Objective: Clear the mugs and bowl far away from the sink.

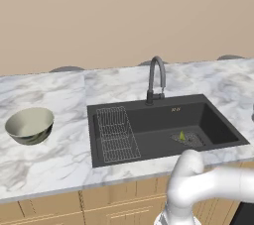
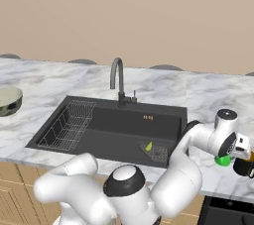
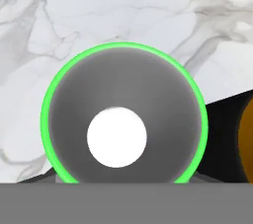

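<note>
The pale cream-green bowl sits upright on the marble counter, left of the sink. On the counter right of the sink, my gripper points down over a mug with a green rim. In the hand view that green-rimmed mug is seen straight from above, with a grey inside and a white bottom. A second, dark mug with an orange inside stands close beside it. My fingertips are hidden, so whether the jaws touch the mug I cannot tell.
A curved grey faucet rises behind the basin. A wire rack fills the sink's left part, and a small yellow-green item lies by the drain. The counter's front edge runs near the mugs.
</note>
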Controlling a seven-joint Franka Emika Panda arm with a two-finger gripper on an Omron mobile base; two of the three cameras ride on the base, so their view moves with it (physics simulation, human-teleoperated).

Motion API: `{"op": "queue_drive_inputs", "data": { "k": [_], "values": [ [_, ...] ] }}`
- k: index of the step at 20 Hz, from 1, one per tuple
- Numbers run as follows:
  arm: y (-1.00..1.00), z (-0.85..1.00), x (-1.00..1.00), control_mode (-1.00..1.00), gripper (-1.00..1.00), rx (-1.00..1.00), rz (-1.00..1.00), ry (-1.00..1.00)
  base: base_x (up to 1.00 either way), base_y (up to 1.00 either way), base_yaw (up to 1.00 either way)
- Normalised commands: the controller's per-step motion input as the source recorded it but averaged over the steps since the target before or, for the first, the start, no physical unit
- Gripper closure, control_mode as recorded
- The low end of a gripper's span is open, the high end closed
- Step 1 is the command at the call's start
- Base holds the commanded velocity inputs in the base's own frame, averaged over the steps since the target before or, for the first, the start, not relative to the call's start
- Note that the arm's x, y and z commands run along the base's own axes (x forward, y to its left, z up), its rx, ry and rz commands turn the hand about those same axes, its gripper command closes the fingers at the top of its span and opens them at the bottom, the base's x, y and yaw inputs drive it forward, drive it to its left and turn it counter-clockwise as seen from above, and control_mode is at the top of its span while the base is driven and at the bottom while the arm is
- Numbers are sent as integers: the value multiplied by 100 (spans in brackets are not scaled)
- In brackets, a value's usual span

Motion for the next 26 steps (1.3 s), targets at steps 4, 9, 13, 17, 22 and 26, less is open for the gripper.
{"op": "queue_drive_inputs", "data": {
  "k": [4, 9, 13, 17, 22, 26],
  "values": [
    [0, 18, 15, -100, 100, 0, 0, 11, 0, 0, 0],
    [-1, 29, -11, -100, 100, 1, 0, 4, 0, 0, 0],
    [0, 15, -33, -100, 100, 0, 1, -2, 0, 0, 0],
    [3, 24, -27, -100, 100, 0, 1, -2, 0, 0, 0],
    [25, 42, -34, -100, 100, 0, 1, -14, 0, 0, 0],
    [42, 64, -42, -100, 100, -3, 1, -17, 0, 0, 0]
  ]
}}
